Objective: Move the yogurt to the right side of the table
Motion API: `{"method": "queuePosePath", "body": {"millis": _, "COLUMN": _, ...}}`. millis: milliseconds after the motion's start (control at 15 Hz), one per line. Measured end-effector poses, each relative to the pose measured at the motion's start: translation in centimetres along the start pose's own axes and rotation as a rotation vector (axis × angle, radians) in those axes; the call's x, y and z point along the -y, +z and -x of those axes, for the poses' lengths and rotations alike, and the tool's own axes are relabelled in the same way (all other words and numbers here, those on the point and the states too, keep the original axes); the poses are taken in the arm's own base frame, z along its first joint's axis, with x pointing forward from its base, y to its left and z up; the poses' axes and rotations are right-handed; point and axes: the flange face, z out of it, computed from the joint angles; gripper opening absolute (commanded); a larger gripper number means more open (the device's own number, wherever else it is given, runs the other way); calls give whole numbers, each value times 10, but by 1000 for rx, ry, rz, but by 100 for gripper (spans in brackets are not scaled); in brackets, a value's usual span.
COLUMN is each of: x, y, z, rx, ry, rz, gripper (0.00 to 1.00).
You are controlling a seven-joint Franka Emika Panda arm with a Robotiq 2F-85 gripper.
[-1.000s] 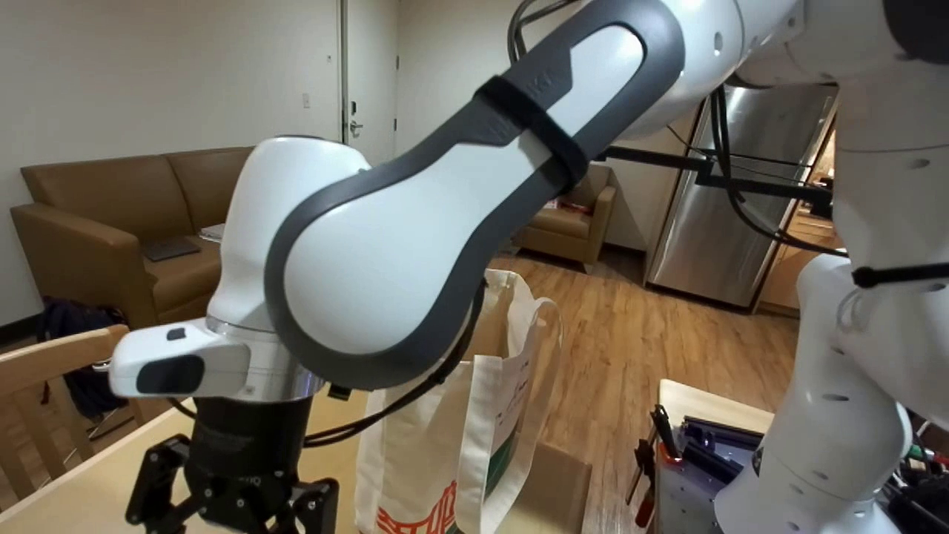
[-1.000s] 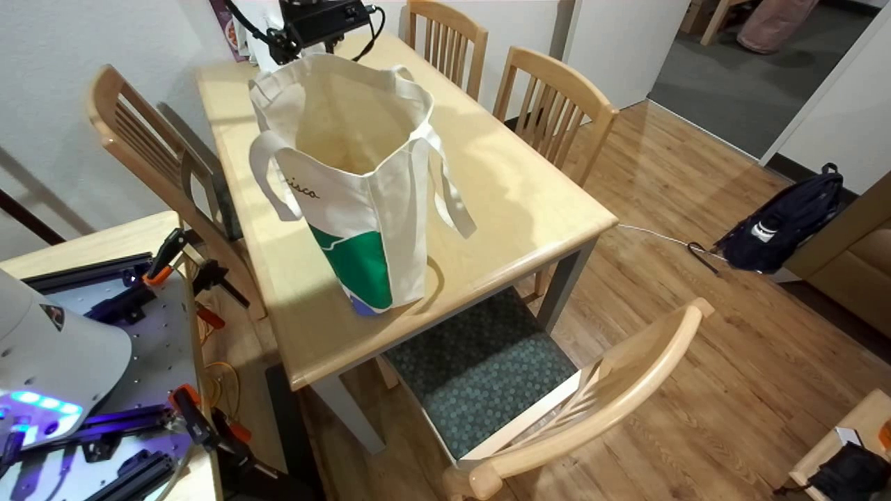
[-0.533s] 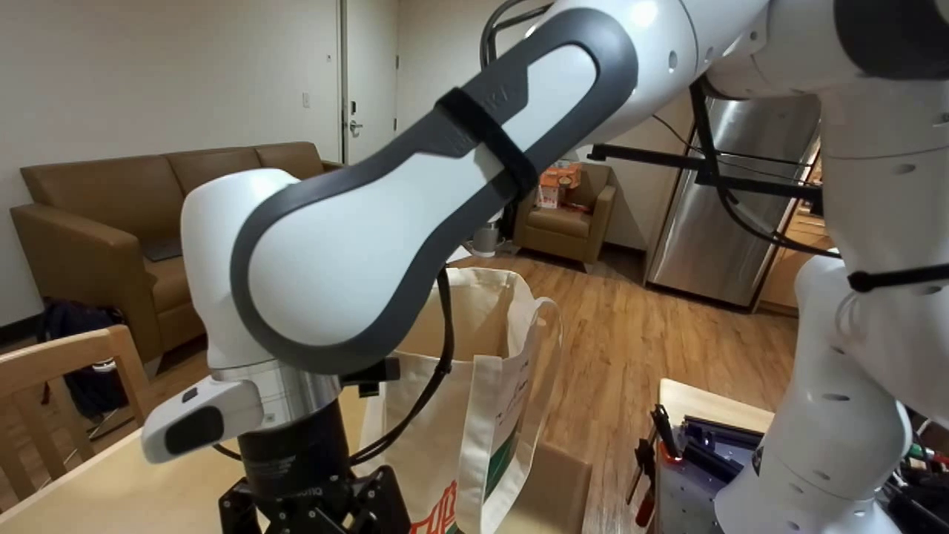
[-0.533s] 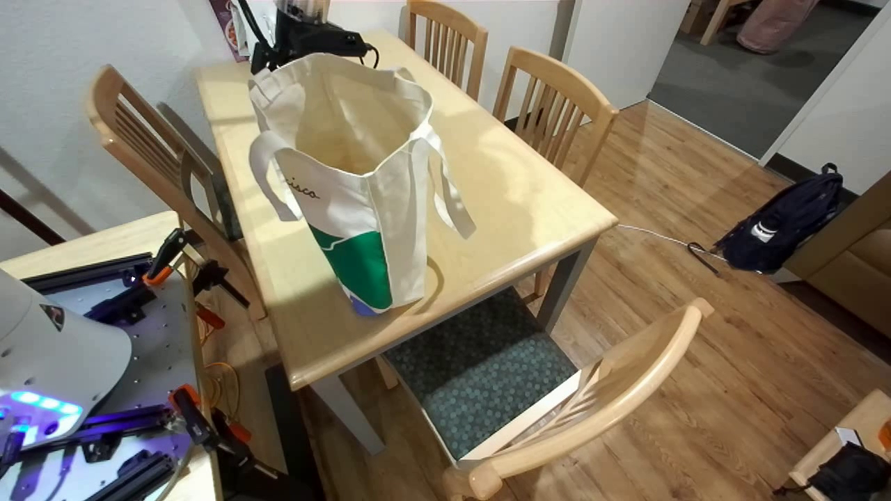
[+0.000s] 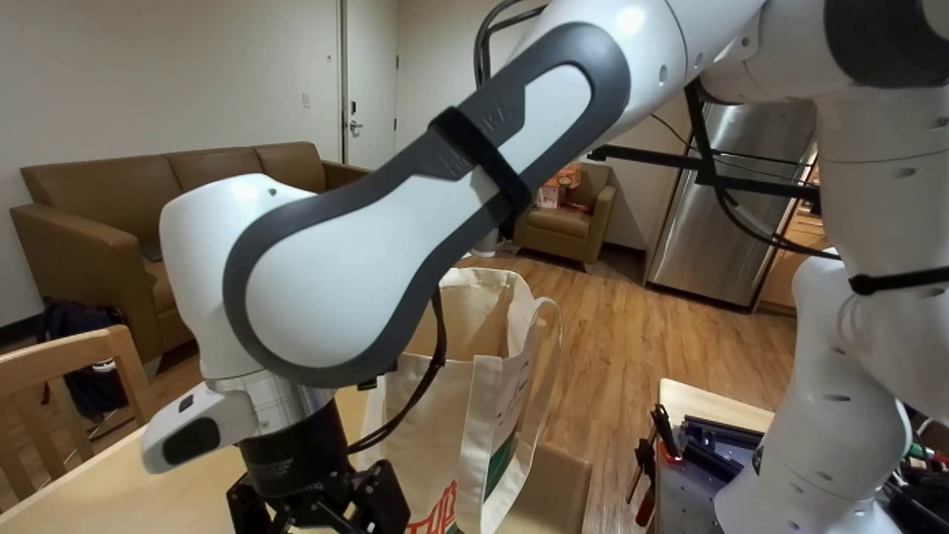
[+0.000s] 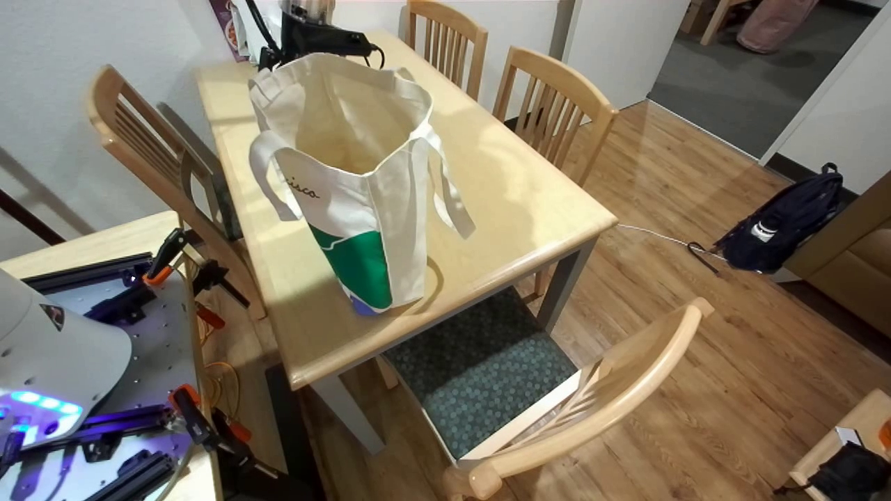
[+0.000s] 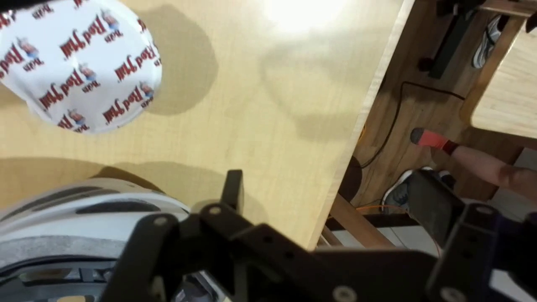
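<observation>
The claw (image 7: 334,197) gapes wide, holding nothing; the yogurt (image 7: 86,69) sits on the table (image 7: 251,134), near a helmet (image 7: 94,222).

Floor (image 5: 615,348) is finished in wood grain | Pale wall (image 5: 185,74) is fronted by brown sofa (image 5: 111,196) | Armchair (image 5: 567,222) is set near metal-faced refrigerator (image 5: 712,245) | Chair seat (image 6: 480,369) is dark-patterned

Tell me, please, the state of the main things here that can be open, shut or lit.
Gripper: open, holding nothing
Yogurt cup: lidded, apparently sealed
Tote bag: standing upright, open at the top
Door: appears shut
Fridge: appears shut
Robot base lights: lit blue
</observation>
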Motion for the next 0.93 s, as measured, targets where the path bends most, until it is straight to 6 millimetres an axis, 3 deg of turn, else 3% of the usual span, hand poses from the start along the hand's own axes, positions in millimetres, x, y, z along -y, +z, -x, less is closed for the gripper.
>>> {"method": "queuePosePath", "body": {"millis": 333, "x": -18, "y": 21, "z": -8, "rx": 84, "ry": 62, "rz": 39, "gripper": 100}}
{"method": "queuePosePath", "body": {"millis": 600, "x": -42, "y": 30, "z": 0, "rx": 207, "ry": 103, "rz": 138, "gripper": 100}}
{"method": "queuePosePath", "body": {"millis": 933, "x": -52, "y": 72, "z": -27, "rx": 249, "ry": 122, "rz": 263, "gripper": 100}}
